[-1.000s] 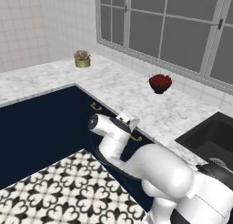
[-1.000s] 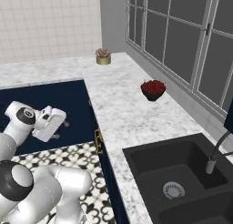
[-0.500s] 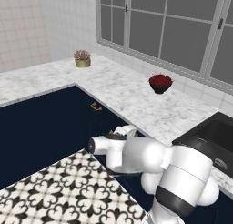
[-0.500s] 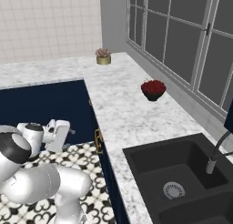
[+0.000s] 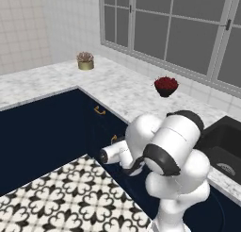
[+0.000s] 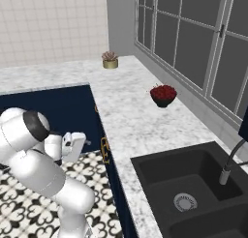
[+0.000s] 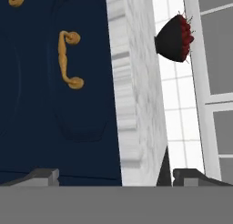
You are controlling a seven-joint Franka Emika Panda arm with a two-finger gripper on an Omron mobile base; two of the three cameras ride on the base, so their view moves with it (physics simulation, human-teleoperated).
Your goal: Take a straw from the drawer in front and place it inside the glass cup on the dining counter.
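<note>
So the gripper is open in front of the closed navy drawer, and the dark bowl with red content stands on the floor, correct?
Not quite. The dark bowl stands on the marble counter near the window, as the right base view shows. The rest holds: the gripper is open, facing the closed drawer with its brass handle.

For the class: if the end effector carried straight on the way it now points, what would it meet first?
Most likely the navy drawer front, near its brass handle; the open end effector faces it, though depth is unclear.

Closed drawer (image 7: 68, 104) front with brass handle (image 7: 67, 60) ahead, counter edge (image 7: 136, 104) overhanging beside, open floor (image 5: 56, 198) behind
</note>
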